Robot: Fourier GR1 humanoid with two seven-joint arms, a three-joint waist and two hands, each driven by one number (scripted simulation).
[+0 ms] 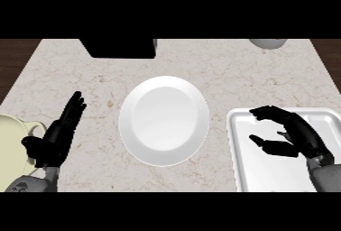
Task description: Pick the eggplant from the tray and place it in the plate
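**Eggplant hidden, plate still bare**

Eggplant cannot be seen in the head view. The right hand (293,135) hangs over the tray (243,149) at the right, fingers and thumb curled inward; whether they enclose the eggplant I cannot tell. The white plate (162,119) at centre holds nothing, so placing remains. At the near left, the left hand (57,135) rests with fingers straight, beside a cream pitcher (13,135).
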